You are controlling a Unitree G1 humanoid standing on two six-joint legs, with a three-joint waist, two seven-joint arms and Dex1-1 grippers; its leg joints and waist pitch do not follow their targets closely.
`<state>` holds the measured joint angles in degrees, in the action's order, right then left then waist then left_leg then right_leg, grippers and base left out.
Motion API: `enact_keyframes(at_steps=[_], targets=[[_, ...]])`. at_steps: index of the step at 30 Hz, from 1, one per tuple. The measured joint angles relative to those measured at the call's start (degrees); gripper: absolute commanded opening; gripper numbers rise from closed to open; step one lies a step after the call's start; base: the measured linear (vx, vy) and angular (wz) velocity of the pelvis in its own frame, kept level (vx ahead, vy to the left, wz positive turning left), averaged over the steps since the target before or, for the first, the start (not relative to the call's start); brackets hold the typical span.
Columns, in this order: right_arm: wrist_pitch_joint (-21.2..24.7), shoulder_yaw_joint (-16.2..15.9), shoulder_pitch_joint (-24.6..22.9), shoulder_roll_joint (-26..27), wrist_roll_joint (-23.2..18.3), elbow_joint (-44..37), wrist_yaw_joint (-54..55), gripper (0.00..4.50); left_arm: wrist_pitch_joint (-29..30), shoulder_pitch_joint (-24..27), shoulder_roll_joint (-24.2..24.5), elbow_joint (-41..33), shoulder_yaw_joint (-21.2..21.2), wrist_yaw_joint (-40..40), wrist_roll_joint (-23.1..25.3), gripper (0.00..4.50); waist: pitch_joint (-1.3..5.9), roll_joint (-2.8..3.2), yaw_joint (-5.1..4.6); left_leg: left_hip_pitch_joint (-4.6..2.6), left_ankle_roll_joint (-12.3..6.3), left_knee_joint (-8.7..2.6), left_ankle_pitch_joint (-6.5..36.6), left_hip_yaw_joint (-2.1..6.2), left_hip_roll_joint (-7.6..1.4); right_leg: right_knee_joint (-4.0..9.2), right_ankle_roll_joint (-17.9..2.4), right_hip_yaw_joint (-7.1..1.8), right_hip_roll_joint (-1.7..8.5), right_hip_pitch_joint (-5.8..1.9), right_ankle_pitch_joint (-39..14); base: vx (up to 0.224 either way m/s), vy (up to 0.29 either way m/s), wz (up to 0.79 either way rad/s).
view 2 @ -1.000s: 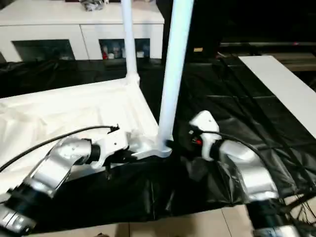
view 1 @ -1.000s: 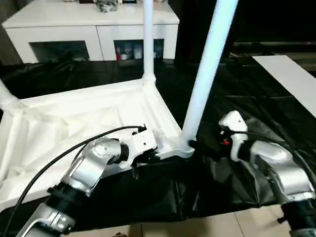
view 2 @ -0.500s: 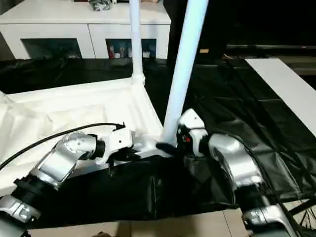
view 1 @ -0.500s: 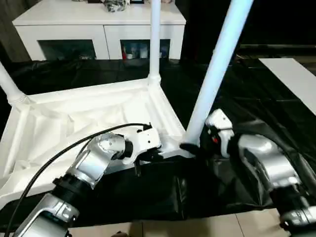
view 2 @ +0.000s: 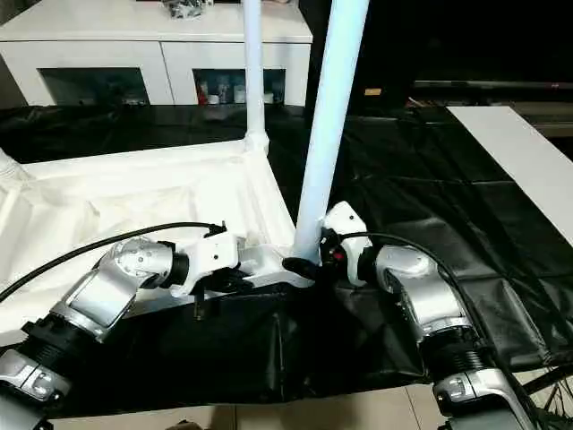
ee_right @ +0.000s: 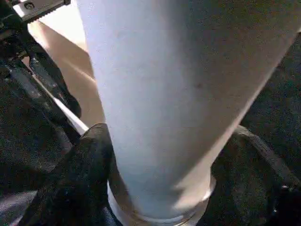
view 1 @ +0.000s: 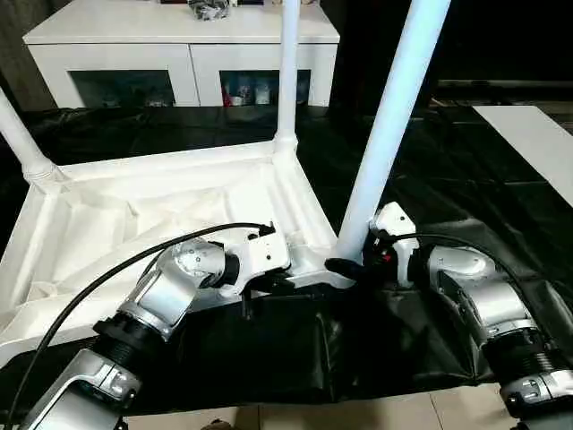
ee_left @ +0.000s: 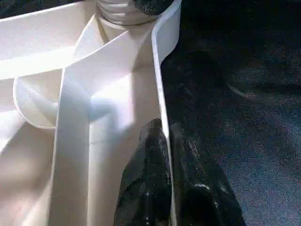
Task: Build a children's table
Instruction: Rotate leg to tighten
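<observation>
- Left eye view: table top [view 1: 134, 224] lies upside down on the black sheet [view 1: 466, 206], ribbed underside up. Three legs stand in corner sockets: far left leg [view 1: 22, 143], far leg [view 1: 288, 72], near leg [view 1: 389, 134]. White cabinet [view 1: 179, 45] sits behind.
- Right eye view: left gripper [view 2: 235, 284] sits at the near rim of the top, beside the near leg's socket [view 2: 300, 264]. Right gripper [view 2: 309, 266] is at the base of that leg, one black finger curling round its front.
- Left wrist view: the left gripper's fingers [ee_left: 150, 188] are clenched on the thin rim wall [ee_left: 162, 94], one on each side. It looks like a steadying pinch.
- Right wrist view: the near leg's tube fills the gap between the right gripper's fingers [ee_right: 75, 179], which stand either side just above the socket collar [ee_right: 160, 216]. Jaws are wide around the leg; firm contact on both sides cannot be confirmed.
- Judgement: step in hand is seating the near leg. Grip low and square to the tube, keep the rim pinned, and screw the leg in straight along the socket axis so the tube does not cock sideways.
</observation>
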<state>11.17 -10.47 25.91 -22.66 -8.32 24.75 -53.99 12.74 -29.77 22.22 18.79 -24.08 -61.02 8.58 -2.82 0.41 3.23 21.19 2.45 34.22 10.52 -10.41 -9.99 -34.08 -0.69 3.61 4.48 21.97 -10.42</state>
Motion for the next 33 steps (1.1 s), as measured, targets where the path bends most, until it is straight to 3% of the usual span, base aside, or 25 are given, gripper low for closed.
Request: enact_keyframes(at_steps=[2,8,11,15,21,24,27,29,32,33], targets=[[-0.18,-0.06,0.00,-0.02,0.01,0.05,-0.27,2.85,-0.19,-0.01,0.12,0.01,0.00,0.00,-0.03,0.00,0.00,0.00,-0.02,0.00,0.00,0.00,0.00,0.00,0.00,0.00,0.01,0.00,0.00,0.00,-0.01,0.000,0.000,0.00],[0.23,-0.15,0.46,0.15,0.04,0.58,0.01,2.64,0.07,0.00,0.29,0.01,0.18,0.15,-0.40,0.00,0.00,0.00,-0.14,-0.02,0.00,-0.01,0.00,0.00,0.00,0.00,-0.01,0.00,0.00,0.00,0.00,0.000,0.000,0.00],[1.33,0.53,2.64,4.18,0.76,4.35,7.82,2.62,3.07,-0.20,-1.47,1.12,1.50,4.32,0.32,0.00,0.02,-0.10,-1.12,-0.14,0.01,-0.02,0.00,0.00,0.00,-0.04,0.07,0.00,0.00,-0.02,-0.04,0.000,0.000,0.00],[3.14,5.18,5.84,12.35,1.38,9.93,27.48,2.61,6.61,-3.27,-7.45,6.33,2.92,14.72,2.57,0.00,-0.03,-0.23,-2.02,-0.15,0.03,0.05,-0.01,0.06,0.03,0.23,0.15,0.04,0.02,0.00,-0.09,0.000,0.000,0.00],[3.05,12.06,10.52,21.27,0.43,17.25,50.02,2.61,8.31,-6.72,-14.22,12.81,3.00,24.15,3.64,0.00,-0.01,-0.25,-3.23,-0.14,0.01,0.03,0.00,0.28,0.15,1.18,0.17,0.18,0.02,0.03,-0.10,0.000,0.000,0.00],[0.96,12.96,12.42,23.34,0.14,20.80,54.94,2.61,8.23,-7.48,-15.27,14.44,3.05,25.69,4.03,0.00,-0.01,-0.25,-3.38,-0.17,0.00,0.01,0.01,0.36,0.15,1.53,0.17,0.32,0.02,-0.04,-0.11,0.000,0.000,0.00],[-2.20,13.40,13.37,24.14,0.44,23.52,53.07,2.61,7.29,-8.06,-15.30,15.55,3.01,25.76,4.05,0.00,-0.04,-0.20,-3.60,-0.08,-0.01,-0.06,0.02,0.47,0.15,2.10,0.18,0.49,0.02,-0.09,-0.11,0.000,0.000,0.00],[-3.23,13.29,13.02,23.76,1.05,23.55,51.20,3.31,6.73,-8.06,-14.61,15.55,2.86,25.59,4.07,0.00,-0.08,-0.16,-3.67,0.00,-0.01,-0.06,0.02,0.47,0.21,2.19,0.18,0.45,0.06,-0.04,-0.11,0.000,0.000,0.00],[-4.48,13.23,12.15,23.51,1.07,22.52,48.87,3.38,5.86,-8.06,-13.59,15.54,2.97,25.52,4.06,0.00,-0.14,-0.08,-3.95,0.09,-0.01,-0.07,0.02,0.44,0.26,2.09,0.17,0.32,0.07,-0.06,-0.10,0.000,0.000,0.00],[-4.64,12.91,11.82,23.26,1.09,22.23,48.45,3.66,5.56,-8.15,-13.27,15.44,3.02,25.50,4.06,0.00,-0.15,-0.08,-3.93,0.27,-0.01,-0.08,0.01,0.44,0.24,2.05,0.15,0.35,0.07,0.07,-0.09,0.000,0.000,0.00]])
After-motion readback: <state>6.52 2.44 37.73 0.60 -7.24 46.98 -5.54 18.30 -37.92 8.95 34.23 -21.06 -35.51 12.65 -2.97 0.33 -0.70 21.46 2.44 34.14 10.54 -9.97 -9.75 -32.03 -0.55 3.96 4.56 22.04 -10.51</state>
